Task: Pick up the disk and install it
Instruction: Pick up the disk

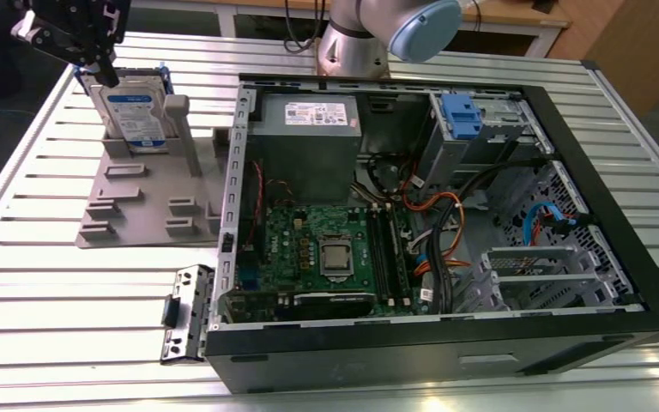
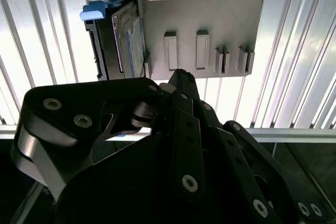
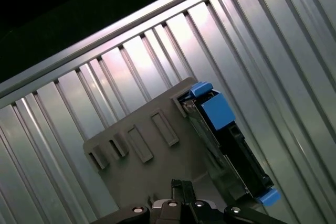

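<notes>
Exterior view, silver-grey disk [image 1: 135, 116], white-blue label, blue-framed, upright in grey stand [image 1: 135, 215], end effector [image 1: 103, 75] above, grip unclear

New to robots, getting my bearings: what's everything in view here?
disk: one, silver-grey, blue-framed, upright in the holder
holder: one, grey, on the table, exterior view's left
computer case: one, black, open, beside the holder
motherboard: one, green, inside the case
metal box: one, grey, white sticker, inside the case
blue tab: one, blue, in the case's drive bay
cables: several, orange, blue, black, inside the case
bracket: one, silver, on the table by the case
table: one, silver, slatted, under everything
arm: one, grey, pale blue cap, behind the case
gripper: one, black, above the disk
</notes>
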You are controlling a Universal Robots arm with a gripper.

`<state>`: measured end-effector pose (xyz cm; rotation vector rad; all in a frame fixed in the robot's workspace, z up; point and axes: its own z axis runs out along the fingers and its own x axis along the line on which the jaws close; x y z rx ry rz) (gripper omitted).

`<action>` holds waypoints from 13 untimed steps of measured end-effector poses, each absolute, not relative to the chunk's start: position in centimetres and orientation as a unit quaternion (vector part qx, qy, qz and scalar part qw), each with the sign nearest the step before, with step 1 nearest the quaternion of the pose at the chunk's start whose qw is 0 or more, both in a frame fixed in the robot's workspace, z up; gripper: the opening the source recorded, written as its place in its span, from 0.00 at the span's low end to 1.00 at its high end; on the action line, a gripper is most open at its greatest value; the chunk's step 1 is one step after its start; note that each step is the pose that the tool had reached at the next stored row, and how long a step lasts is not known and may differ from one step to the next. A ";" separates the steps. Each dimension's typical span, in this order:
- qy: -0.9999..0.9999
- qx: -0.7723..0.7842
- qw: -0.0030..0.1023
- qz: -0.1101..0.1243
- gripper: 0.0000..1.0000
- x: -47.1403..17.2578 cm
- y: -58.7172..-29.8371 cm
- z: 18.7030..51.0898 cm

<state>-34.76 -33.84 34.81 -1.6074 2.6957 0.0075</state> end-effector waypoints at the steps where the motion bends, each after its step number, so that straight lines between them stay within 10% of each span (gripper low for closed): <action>1: 0.857 -0.515 0.001 0.002 0.10 -34.8 -33.8 34.8; 13: 0.837 -0.547 0.001 0.001 0.10 -34.8 -33.8 34.8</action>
